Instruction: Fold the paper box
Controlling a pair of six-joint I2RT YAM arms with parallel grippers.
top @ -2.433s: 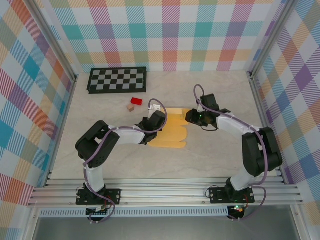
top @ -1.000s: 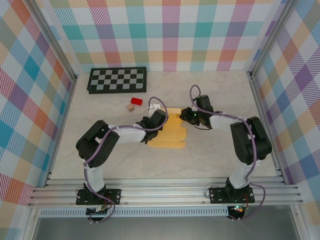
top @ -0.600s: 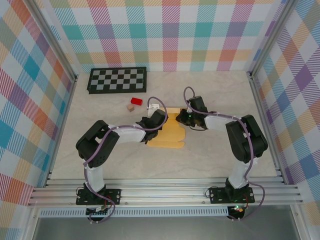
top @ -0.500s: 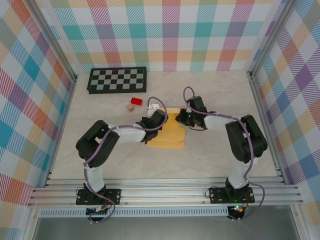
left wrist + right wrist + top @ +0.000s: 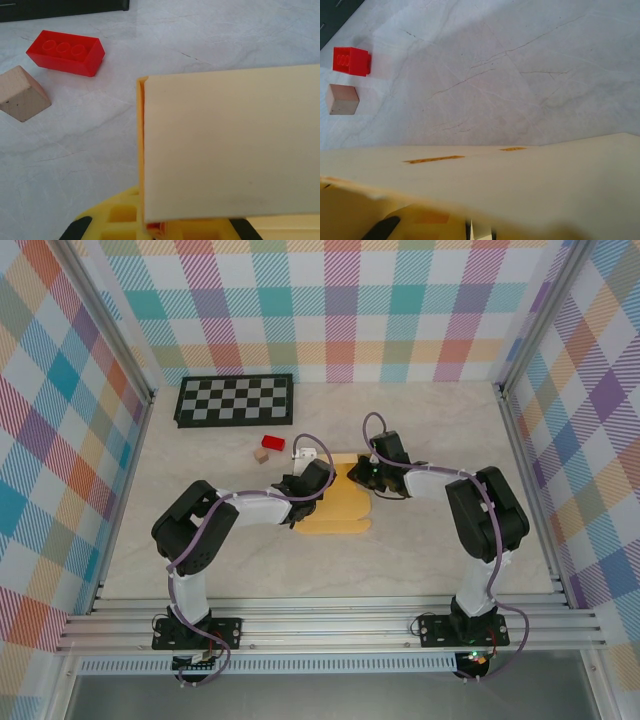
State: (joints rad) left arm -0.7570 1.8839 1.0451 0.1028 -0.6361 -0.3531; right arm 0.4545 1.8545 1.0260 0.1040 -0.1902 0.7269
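Our left gripper [image 5: 322,478] and right gripper [image 5: 358,476] flank the paper box [image 5: 338,512], its raised panel between them. The left gripper pinches it; we cannot tell whether the right gripper does.

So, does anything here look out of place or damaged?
Nothing stands out. The box is partly folded, with no tear that I can see. The red block and the cube lie apart from it and from each other.

No text, label, number or sign could be read; the paper box [image 5: 230,150] and the red block [image 5: 65,51] showed plain faces, the checkerboard [image 5: 234,398] only squares.
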